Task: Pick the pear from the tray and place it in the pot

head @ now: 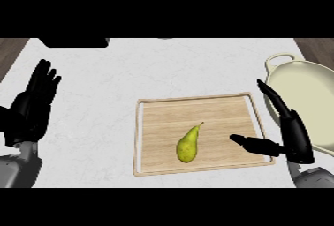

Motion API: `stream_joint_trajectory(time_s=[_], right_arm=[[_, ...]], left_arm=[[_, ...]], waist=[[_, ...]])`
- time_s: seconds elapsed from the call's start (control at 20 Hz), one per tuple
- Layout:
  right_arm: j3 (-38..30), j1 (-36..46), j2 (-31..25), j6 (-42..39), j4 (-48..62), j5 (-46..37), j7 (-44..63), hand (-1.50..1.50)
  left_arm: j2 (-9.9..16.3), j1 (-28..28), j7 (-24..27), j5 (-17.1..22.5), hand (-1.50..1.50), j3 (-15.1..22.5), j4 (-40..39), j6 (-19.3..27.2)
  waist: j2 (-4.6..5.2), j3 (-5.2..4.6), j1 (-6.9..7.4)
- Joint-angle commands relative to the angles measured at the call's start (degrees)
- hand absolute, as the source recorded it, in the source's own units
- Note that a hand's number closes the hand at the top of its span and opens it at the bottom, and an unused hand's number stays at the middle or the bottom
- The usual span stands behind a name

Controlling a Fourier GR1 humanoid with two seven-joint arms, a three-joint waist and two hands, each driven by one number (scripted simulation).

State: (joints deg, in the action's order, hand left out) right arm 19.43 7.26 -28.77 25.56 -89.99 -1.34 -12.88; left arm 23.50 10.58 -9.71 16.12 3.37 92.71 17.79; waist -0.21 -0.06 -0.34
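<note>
The pear (187, 145) lies untouched mid-tray on the wooden tray (157, 110), the right hand (294, 137) spread wide just beside it, empty, the left hand (32, 106) resting open well apart; a glancing grasp could roll the fruit off, short of the cream pot (280, 62).
</note>
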Motion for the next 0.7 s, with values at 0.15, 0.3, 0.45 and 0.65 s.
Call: stream_joint_trajectory(time_s=[0.15,0.3,0.45,0.65], right_arm=[[8.5,3.8,-9.9,-12.8,-8.5,-5.0,22.7,-1.50],[13.8,9.6,-9.2,-17.2,-10.0,-8.6,34.1,-1.50],[15.5,13.6,-10.4,-24.7,-11.2,-7.6,42.3,-1.50],[17.9,18.1,-4.6,-30.0,-10.7,-7.1,52.3,-1.50]], left_arm=[[-1.3,-0.7,0.5,-0.2,0.00,0.3,-0.3,-0.5],[-0.3,1.6,-1.7,-1.0,0.00,0.7,-0.5,-0.5],[-2.5,1.6,-1.0,-1.9,0.00,2.1,0.3,0.7],[-0.9,0.7,-2.0,-1.8,0.00,0.5,0.9,-0.8]], waist=[[-0.02,-0.23,0.41],[0.05,-0.19,1.04],[0.06,-0.13,1.05],[0.12,0.00,1.01]])
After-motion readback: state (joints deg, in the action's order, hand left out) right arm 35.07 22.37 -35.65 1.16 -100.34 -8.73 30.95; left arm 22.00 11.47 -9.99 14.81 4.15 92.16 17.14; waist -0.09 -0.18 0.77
